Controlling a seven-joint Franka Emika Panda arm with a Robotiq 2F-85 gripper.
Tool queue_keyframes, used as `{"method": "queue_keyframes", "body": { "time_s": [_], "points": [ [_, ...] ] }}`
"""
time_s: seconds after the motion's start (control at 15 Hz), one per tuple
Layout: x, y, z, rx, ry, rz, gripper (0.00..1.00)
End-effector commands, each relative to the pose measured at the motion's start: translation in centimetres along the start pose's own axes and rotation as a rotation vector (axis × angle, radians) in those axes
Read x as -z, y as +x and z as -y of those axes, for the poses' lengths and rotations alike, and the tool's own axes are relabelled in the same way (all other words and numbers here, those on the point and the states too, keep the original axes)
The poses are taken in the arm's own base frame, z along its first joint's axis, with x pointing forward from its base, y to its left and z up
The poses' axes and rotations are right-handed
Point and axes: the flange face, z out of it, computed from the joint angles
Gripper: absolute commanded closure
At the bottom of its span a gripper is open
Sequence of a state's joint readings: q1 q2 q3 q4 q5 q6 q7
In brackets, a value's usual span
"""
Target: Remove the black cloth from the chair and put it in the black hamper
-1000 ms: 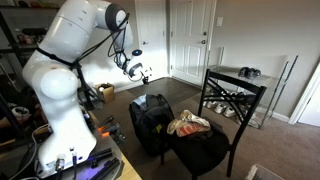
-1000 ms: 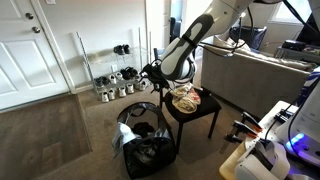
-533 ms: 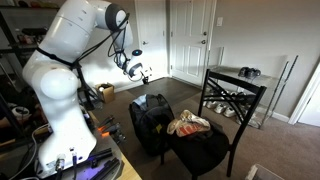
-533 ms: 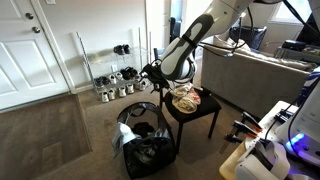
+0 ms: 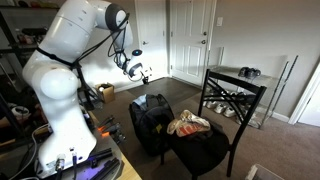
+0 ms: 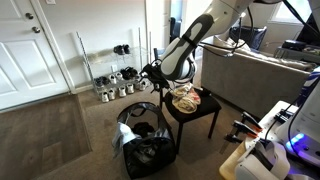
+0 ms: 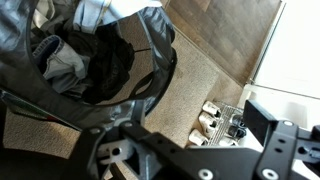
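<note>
One white arm [image 5: 62, 60] reaches over the chair [image 5: 236, 96] and hamper [image 5: 150, 132]. A pale pile [image 5: 188, 125] sits on the seat. Black cloth [image 7: 112, 58] seems to lie inside the hamper, straight below the gripper [image 6: 152, 72]. Its fingers [image 7: 280, 140] look spread, holding nothing.

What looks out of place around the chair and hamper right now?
Nothing spilled or tipped. The black hamper stands upright beside the chair, with dark cloth inside. A light cloth pile sits bunched on the seat. The gripper hangs open above the hamper.
</note>
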State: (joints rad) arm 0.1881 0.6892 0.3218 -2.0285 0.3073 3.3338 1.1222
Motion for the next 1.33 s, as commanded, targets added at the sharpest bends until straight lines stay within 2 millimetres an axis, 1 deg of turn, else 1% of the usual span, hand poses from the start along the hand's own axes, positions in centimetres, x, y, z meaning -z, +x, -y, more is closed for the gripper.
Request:
{"method": "queue_keyframes", "body": {
  "time_s": [0.0,0.33,0.47,0.53,0.67,0.73,0.87,0.93,1.0,1.07,1.27],
  "points": [
    [0.0,-0.1,0.1,-0.001,-0.001,-0.001,0.0],
    [0.0,-0.1,0.1,-0.001,-0.001,-0.001,0.0],
    [0.1,-1.4,-0.1,0.115,-0.016,0.012,0.0],
    [-0.2,-1.4,-0.3,0.163,-0.031,0.004,0.0],
    [-1.2,0.1,-0.7,0.153,-0.088,-0.07,0.0],
    [-1.8,2.5,-2.2,0.122,-0.125,-0.121,0.0],
    [-2.5,4.7,-3.0,0.083,-0.162,-0.209,0.0],
    [-2.6,5.7,-3.1,0.052,-0.171,-0.256,0.0],
    [-2.2,6.6,-2.8,-0.007,-0.163,-0.291,0.0],
    [-1.8,7.5,-2.9,-0.063,-0.161,-0.316,0.0],
    [-1.0,9.2,-3.3,-0.219,-0.141,-0.381,0.0]
  ]
}}
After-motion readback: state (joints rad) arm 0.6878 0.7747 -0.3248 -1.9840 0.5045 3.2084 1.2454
